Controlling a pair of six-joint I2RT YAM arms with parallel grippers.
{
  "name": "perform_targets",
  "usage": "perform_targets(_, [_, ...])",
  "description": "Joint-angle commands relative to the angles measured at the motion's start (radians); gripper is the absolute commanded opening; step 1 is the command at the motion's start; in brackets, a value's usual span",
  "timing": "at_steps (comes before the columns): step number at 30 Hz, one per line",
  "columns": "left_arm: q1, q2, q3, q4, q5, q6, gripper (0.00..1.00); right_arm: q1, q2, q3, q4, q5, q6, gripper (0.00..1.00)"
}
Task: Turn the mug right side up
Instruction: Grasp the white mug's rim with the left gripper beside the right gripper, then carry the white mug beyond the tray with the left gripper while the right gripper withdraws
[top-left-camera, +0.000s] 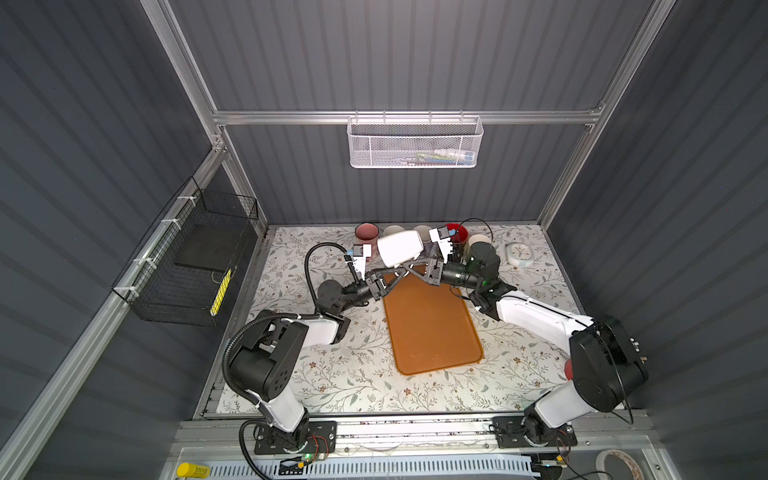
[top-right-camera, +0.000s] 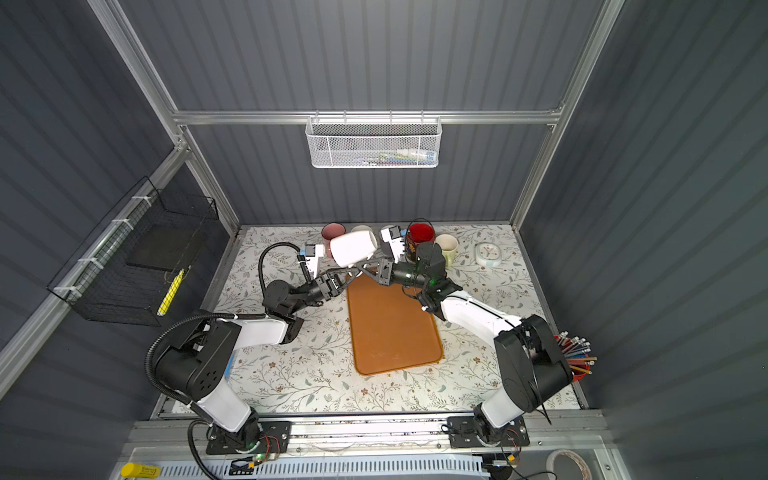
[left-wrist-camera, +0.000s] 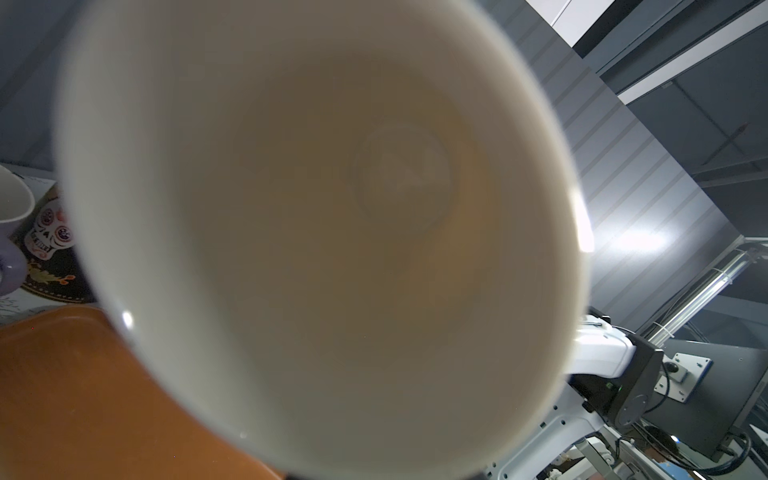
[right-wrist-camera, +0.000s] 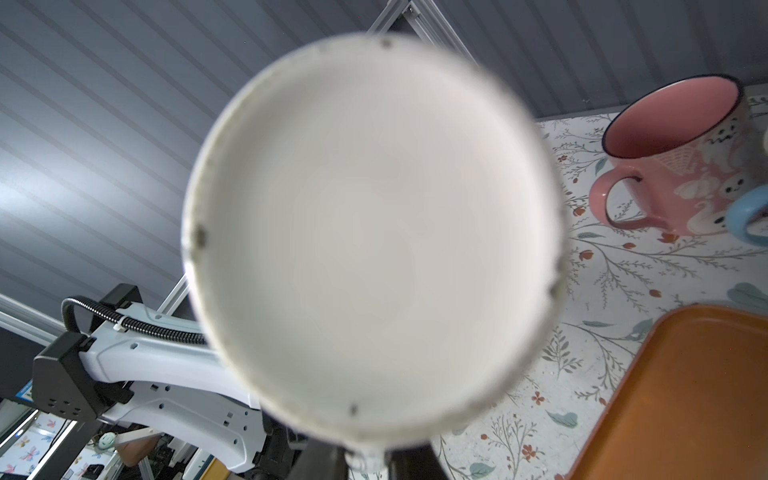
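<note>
I have the mug (top-left-camera: 399, 248) in the air over the far end of the tray (top-left-camera: 432, 332). It lies on its side, with its mouth toward my left arm and its base toward my right. My right hand (top-left-camera: 410, 264) is closed narrow beneath it, pinched on what looks like the handle. My left hand (top-left-camera: 398, 272) reaches in under the mouth end, just beside the right one. I cannot tell whether it grips the handle or only sits close.

I judge the flip half done. The next move calls for closing my left hand on the handle and letting go with my right, then rolling the mouth upward and setting the base flat on the tray.

The mug is a smooth white cylinder, glossy and probably slippery, and a rough, speckled edge rings its base. The tray is matte orange-brown with rounded corners and a low lip.
</note>
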Motion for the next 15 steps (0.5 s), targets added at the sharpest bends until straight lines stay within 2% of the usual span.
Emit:
perform_targets(1, [-0.008,0.004,0.039,0.043,-0.001,0.007,0.22,0.022,0.001,-0.013,0.049,-0.046,-0.021,0.0])
perform_targets(3, [-0.008,0.004,0.039,0.043,-0.003,0.01,0.16,0.023,0.001,-0.015,0.052,-0.045,-0.021,0.0])
perform_targets(5, [-0.008,0.003,0.037,0.043,-0.009,0.007,0.02,0.022,0.001,-0.017,0.055,-0.045,-0.02,0.0])
perform_targets(11, [-0.008,0.002,0.025,0.043,-0.03,0.008,0.0,0.019,0.007,-0.018,0.062,-0.043,-0.015,0.0])
perform_targets(12, [-0.007,-0.001,0.021,0.043,-0.032,0.011,0.0,0.02,0.009,-0.018,0.062,-0.043,-0.013,0.04])
perform_targets(15, [-0.008,-0.014,0.007,0.043,-0.047,0.025,0.0,0.018,0.009,-0.017,0.062,-0.044,-0.013,0.28])
